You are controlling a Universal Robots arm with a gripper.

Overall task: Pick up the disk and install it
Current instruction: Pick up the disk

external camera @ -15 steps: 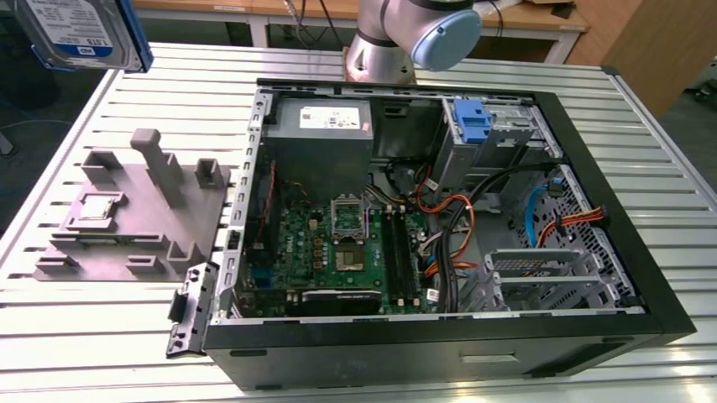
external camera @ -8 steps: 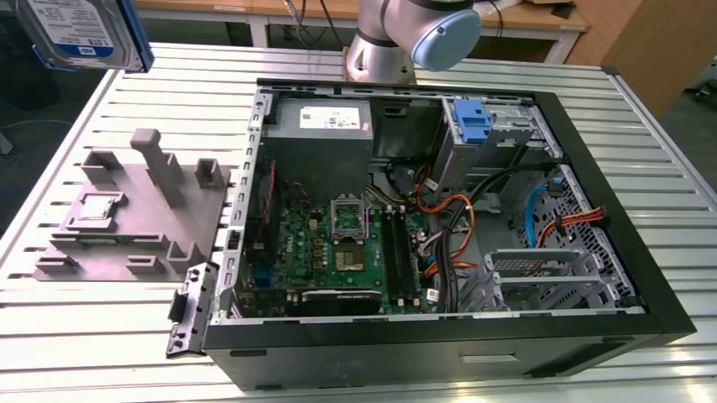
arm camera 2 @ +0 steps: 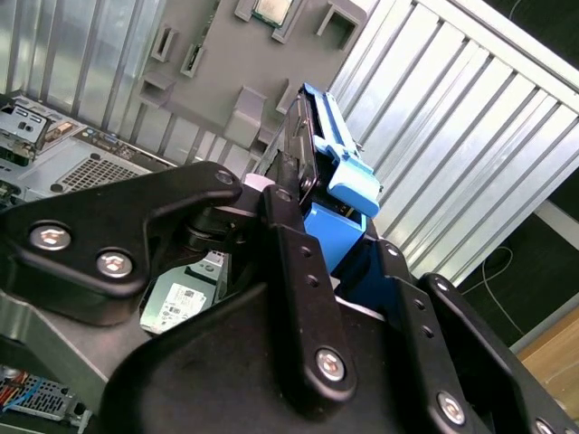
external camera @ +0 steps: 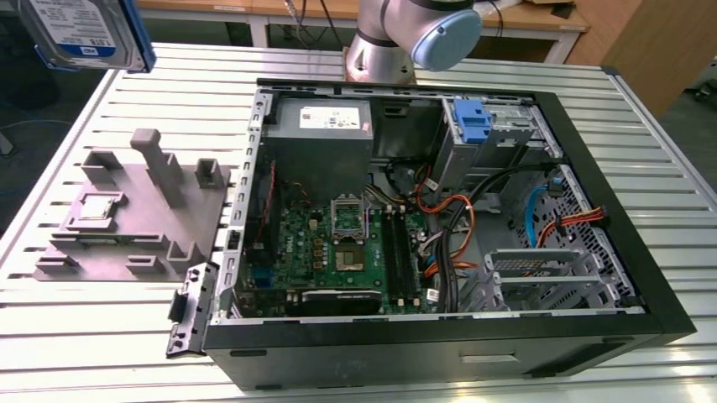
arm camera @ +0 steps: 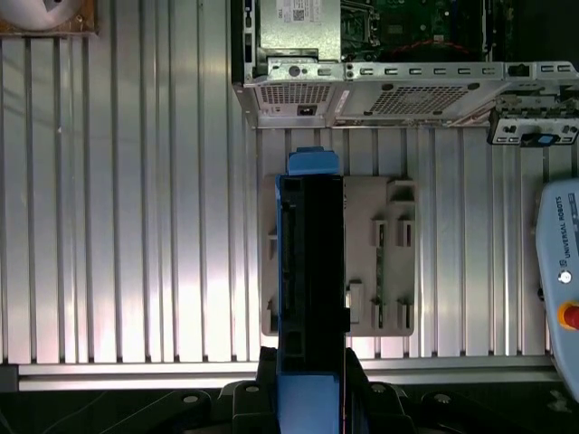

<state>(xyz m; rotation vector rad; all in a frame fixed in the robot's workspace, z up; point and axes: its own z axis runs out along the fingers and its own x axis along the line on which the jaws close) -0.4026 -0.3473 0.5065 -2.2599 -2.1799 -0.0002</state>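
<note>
One disk [arm camera: 312, 271] clamped edge-on in gripper [arm camera: 310, 380], above grey fixture [arm camera: 380, 253].

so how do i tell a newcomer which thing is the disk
Find the open computer case, then the grey fixture block to the exterior view's left of it. The disk is up in that view's top left corner: flat, silver, white-and-blue label, blue frame, unlike the bare blue bracket inside the case.
</note>
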